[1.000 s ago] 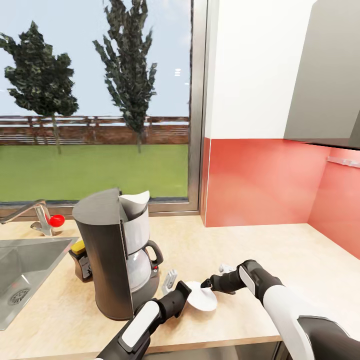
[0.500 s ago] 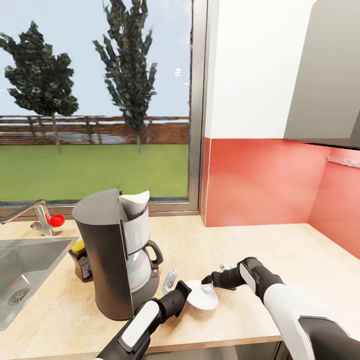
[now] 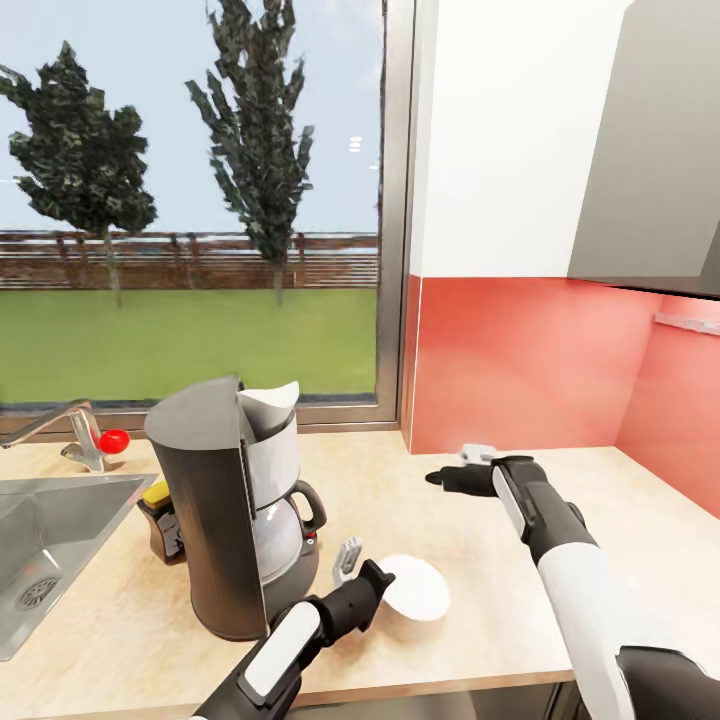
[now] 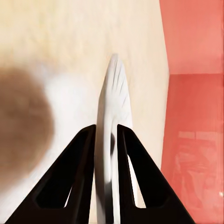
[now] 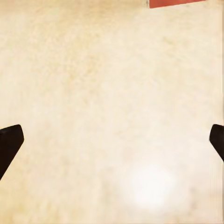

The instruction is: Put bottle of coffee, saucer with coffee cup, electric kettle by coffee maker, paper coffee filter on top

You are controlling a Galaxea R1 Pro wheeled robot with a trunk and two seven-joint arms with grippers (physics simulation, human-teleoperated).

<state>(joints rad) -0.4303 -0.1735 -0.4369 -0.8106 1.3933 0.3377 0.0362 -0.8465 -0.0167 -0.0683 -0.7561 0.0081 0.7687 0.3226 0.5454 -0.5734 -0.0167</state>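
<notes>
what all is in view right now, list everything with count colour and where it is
coffee maker: 1, dark grey with a glass carafe, on the countertop beside the sink
paper coffee filter: 1, white, on top of the coffee maker
saucer: 1, white, held above the countertop right of the coffee maker, its rim between the left gripper's fingers
sink: 1, steel, at the left of the countertop
faucet: 1, steel with a red knob, behind the sink
bottle of coffee: 1, black with a yellow lid, behind the coffee maker
countertop: 1, beige
backsplash: red, on the wall
left gripper: 1, black, shut on the saucer
right gripper: 1, black, open above the countertop
</notes>
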